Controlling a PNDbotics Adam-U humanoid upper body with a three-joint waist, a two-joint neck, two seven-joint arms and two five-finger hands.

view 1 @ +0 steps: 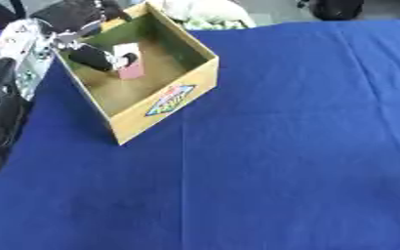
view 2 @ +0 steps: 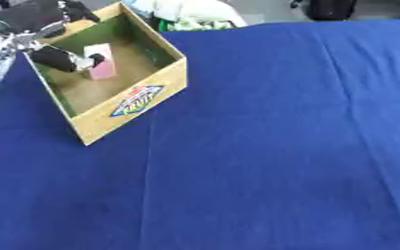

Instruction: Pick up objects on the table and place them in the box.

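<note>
Left hand (view 1: 97, 57): black, upper left of frame, reaching over the box wall, fingers apparently pinching a small pink-and-white block (view 1: 128, 60), though contact is blurred. Block: inside the box, at or just above its floor. Open yellow cardboard box (view 1: 165, 100): upper left, coloured label on its front wall, standing on blue tablecloth (view 1: 289, 146).

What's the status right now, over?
Left hand inside the box, fingers on the pink-and-white object. Right hand out of view. Blue tablecloth around the box; nothing blocking.
</note>
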